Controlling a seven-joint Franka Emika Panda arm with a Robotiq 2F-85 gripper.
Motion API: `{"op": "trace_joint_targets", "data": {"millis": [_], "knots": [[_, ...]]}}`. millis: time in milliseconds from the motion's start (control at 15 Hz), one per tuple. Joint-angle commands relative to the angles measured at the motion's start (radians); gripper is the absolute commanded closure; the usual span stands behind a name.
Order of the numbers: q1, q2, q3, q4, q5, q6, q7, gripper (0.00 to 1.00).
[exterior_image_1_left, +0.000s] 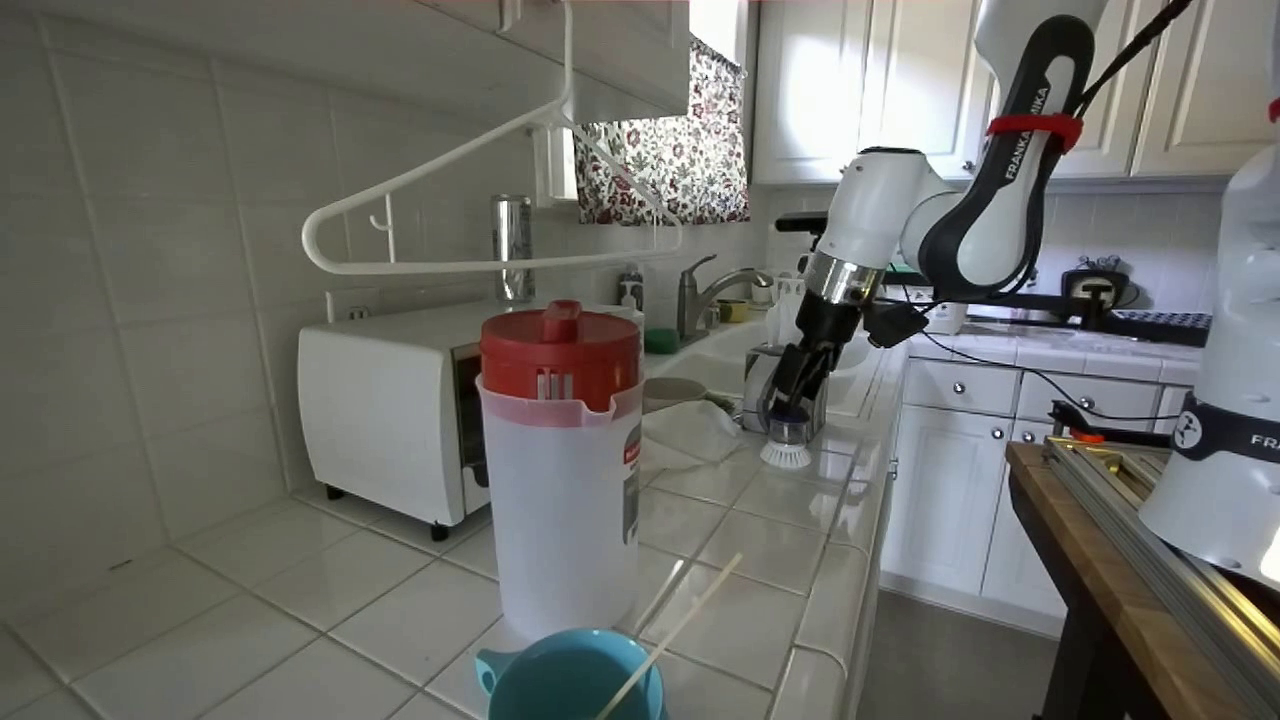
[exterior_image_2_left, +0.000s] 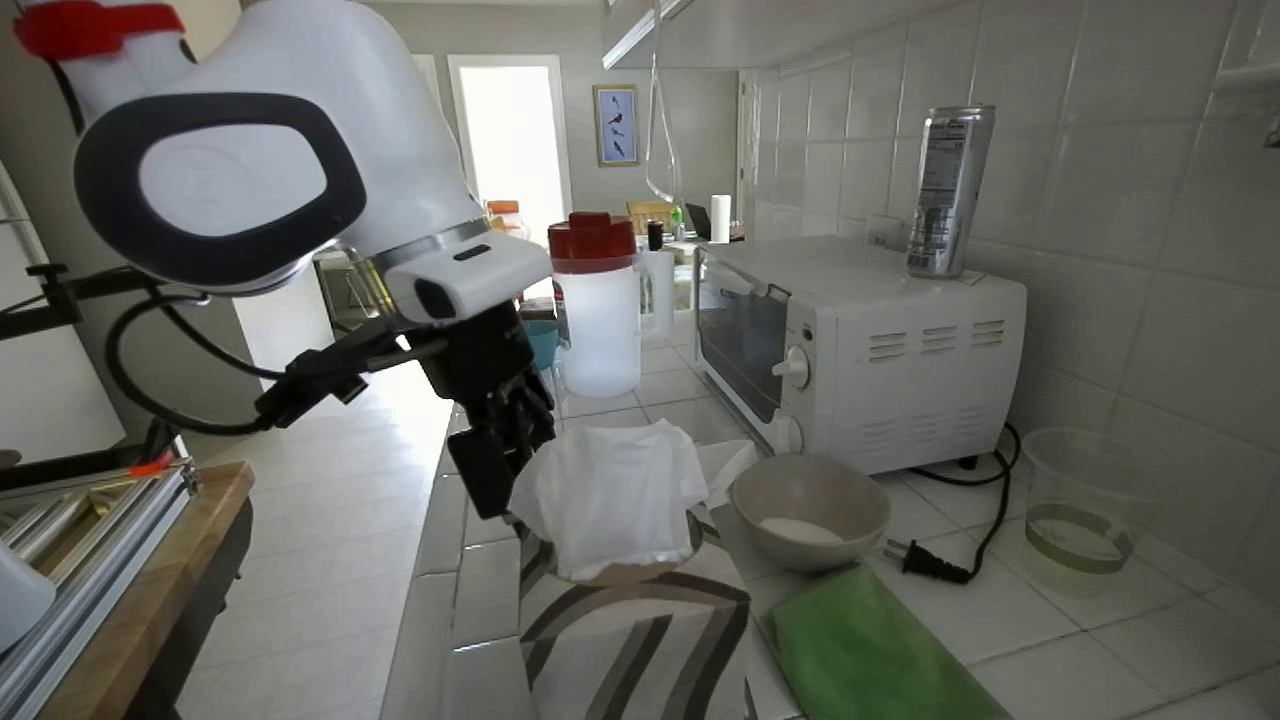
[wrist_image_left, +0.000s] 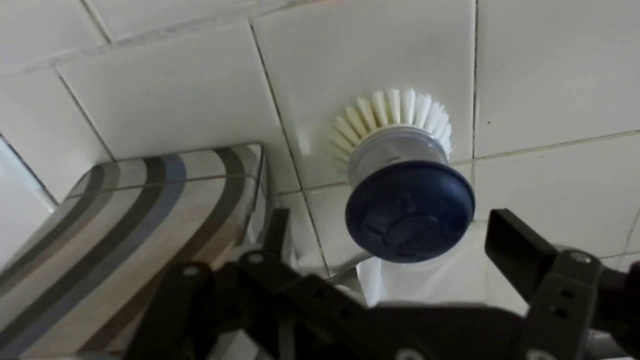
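The gripper (wrist_image_left: 391, 234) is spread wide and holds nothing. Just ahead, between its jaws, lies the knob (wrist_image_left: 411, 215) of a dish brush (wrist_image_left: 399, 155), long axis upright, bristles down near the front edge of the tabletop (exterior_image_1_left: 750, 540), beside the striped tissue box (wrist_image_left: 150, 220).

The brush (wrist_image_left: 406, 192) stands on the bench (wrist_image_left: 560, 190) just below the claw (wrist_image_left: 390, 232); in the wrist view the box (wrist_image_left: 150, 215) is left of the brush. In an exterior view I see the tissue (exterior_image_2_left: 620, 490) sticking out of the box, the bowl (exterior_image_2_left: 820, 490) to its right, the cloth (exterior_image_2_left: 880, 650) before the bowl, the plug (exterior_image_2_left: 932, 564) between bowl and tub (exterior_image_2_left: 1080, 500). Behind the bowl stands the oven (exterior_image_2_left: 930, 370), with the can (exterior_image_2_left: 945, 195) on top; the pitcher (exterior_image_2_left: 602, 340) is left of the oven. Before the pitcher, in an exterior view, sits the cup (exterior_image_1_left: 545, 665), the stick (exterior_image_1_left: 682, 627) in it.
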Motion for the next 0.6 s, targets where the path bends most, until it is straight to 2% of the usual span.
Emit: {"op": "trace_joint_targets", "data": {"millis": [0, 67, 267, 400, 533], "knots": [[0.025, 0.027, -0.031, 0.018, -0.029, 0.028, 0.034, 0.06], [0.03, 0.031, -0.036, 0.021, -0.029, 0.03, 0.035, 0.23], [0.045, 0.043, -0.05, 0.022, -0.023, 0.049, 0.037, 0.51], [0.055, 0.047, -0.059, 0.023, -0.018, 0.06, 0.036, 0.64], [0.065, 0.048, -0.069, 0.023, -0.017, 0.061, 0.036, 0.65]]}}
